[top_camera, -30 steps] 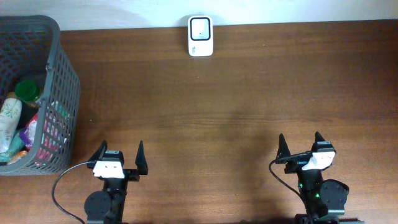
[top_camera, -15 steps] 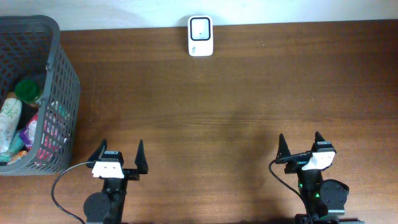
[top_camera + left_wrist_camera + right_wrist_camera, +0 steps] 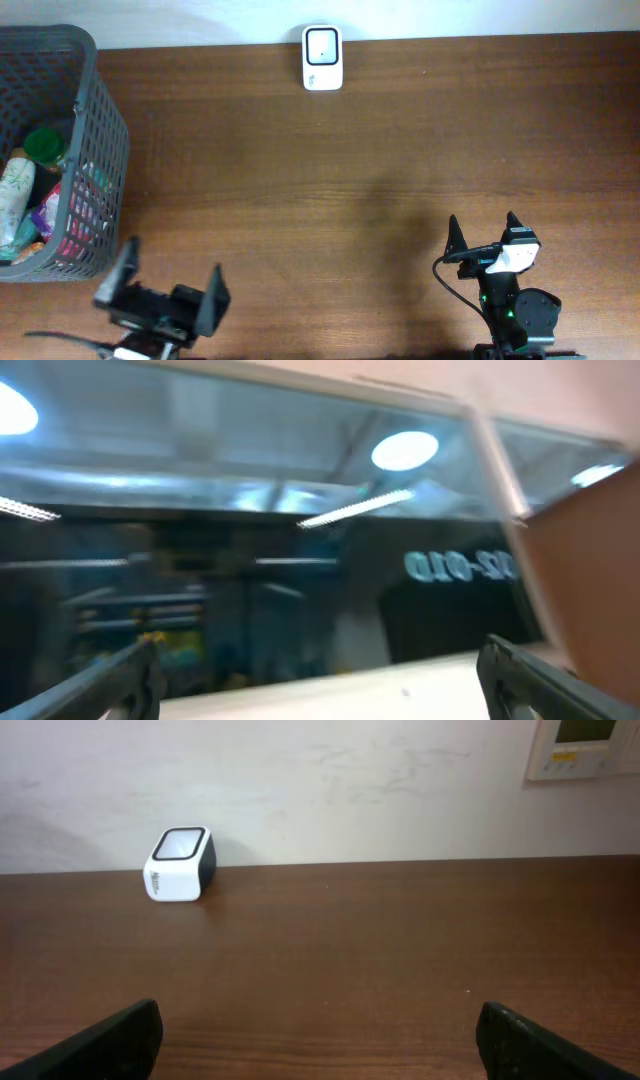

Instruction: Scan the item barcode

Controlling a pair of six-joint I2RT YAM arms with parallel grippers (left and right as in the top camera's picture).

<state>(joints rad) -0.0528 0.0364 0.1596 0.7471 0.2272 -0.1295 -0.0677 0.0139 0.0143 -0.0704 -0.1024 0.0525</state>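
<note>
Where the woodgrain table [image 3: 400, 130] ends sits a scanner [image 3: 322, 58] — boxy, white.

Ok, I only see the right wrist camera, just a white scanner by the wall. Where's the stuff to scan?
Observer: In a grey basket at the left edge of the table.
Operator: What's in it?
Observer: A green-capped bottle and colourful packets.
Operator: Is the other arm grabbing one?
Observer: No, the left gripper is open and empty, outside the basket near its front corner.
</note>
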